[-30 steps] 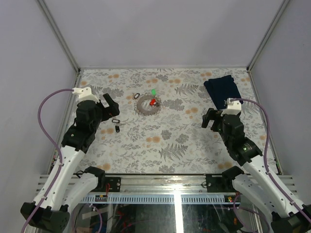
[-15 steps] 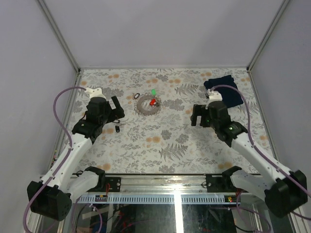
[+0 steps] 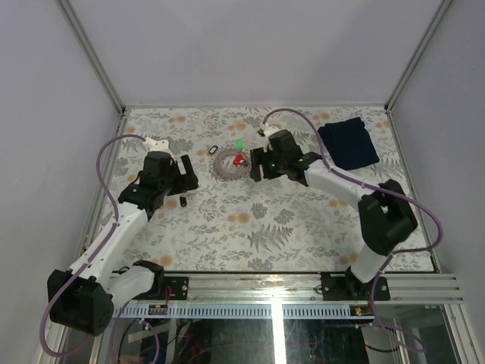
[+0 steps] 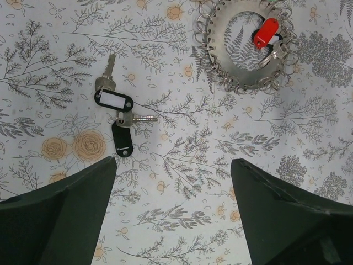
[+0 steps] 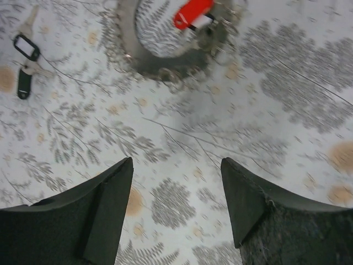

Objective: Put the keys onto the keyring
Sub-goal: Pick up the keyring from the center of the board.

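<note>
The keyring (image 3: 229, 166) is a silvery coil with a red tag (image 3: 239, 159) and a green tag (image 3: 239, 143), lying at the table's middle back. In the left wrist view the keyring (image 4: 242, 83) sits at the upper right, and two keys (image 4: 117, 106) with black heads lie together at the upper left. My left gripper (image 3: 188, 173) hovers open well above those keys (image 3: 182, 199), nothing between its fingers. My right gripper (image 3: 258, 163) stands open beside the coil's right edge. Its wrist view shows the keyring (image 5: 160, 66) ahead and the keys (image 5: 25, 61) far left.
A dark blue folded cloth (image 3: 348, 144) lies at the back right corner. A small dark oval piece (image 3: 213, 150) rests left of the coil. The floral table cover (image 3: 265, 220) runs to metal frame posts at the back corners.
The right arm has swung far left across the table, from beside the blue cloth to the keyring. The left gripper has edged right and forward over the keys. Both stayed open.
</note>
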Robot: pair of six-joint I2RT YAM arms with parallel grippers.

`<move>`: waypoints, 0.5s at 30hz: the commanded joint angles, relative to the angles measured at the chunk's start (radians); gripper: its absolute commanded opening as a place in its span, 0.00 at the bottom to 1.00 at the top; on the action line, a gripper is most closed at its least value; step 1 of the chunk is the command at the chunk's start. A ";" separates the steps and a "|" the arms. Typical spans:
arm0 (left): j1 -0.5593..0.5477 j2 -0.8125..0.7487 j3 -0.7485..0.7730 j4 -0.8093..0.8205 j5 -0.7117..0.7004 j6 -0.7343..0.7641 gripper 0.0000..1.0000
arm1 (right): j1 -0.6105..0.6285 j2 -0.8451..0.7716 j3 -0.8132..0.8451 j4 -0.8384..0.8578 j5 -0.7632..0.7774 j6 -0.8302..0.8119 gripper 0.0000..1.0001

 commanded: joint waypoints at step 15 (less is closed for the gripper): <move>0.006 -0.038 -0.009 0.021 -0.039 0.011 0.85 | 0.154 0.477 0.412 0.197 0.061 0.367 0.45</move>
